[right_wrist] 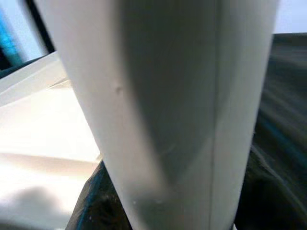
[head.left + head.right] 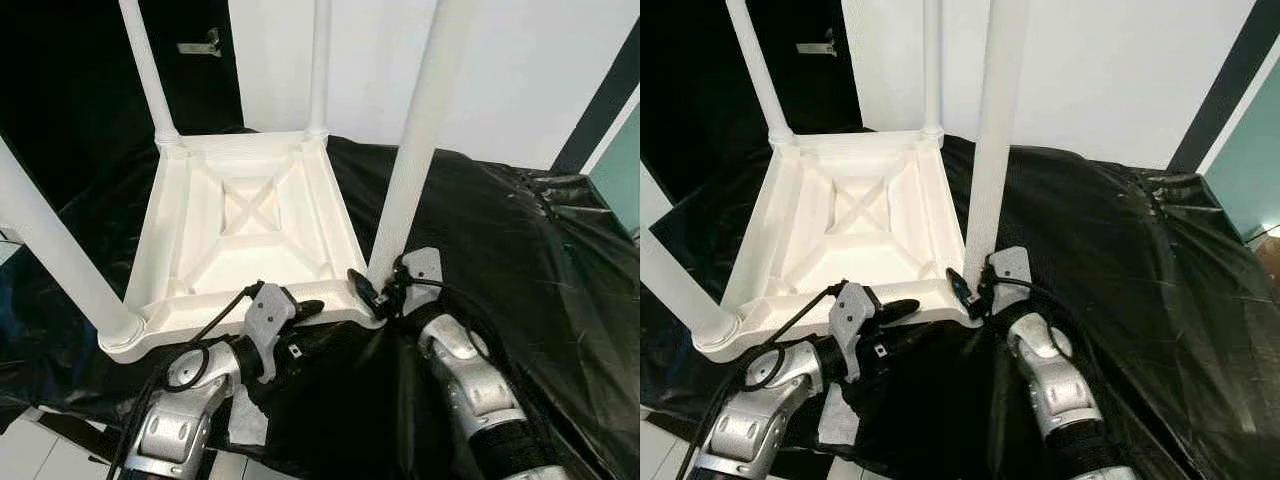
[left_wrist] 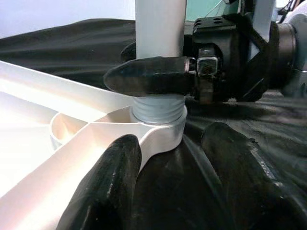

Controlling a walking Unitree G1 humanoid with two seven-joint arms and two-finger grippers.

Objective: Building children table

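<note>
A white children's table lies upside down on a black plastic sheet, with its legs pointing up. My right gripper is shut on the near right leg, low down by the corner socket. One of its fingers crosses the leg's front. That leg stands very close in the right wrist view. My left gripper is open at the table's front rim, just left of that corner. One finger lies over the rim, the other over the sheet.
The near left leg rises beside my left arm, and two far legs stand at the back corners. A white wall lies behind and a dark doorway at the left. A white scrap sits under my left arm.
</note>
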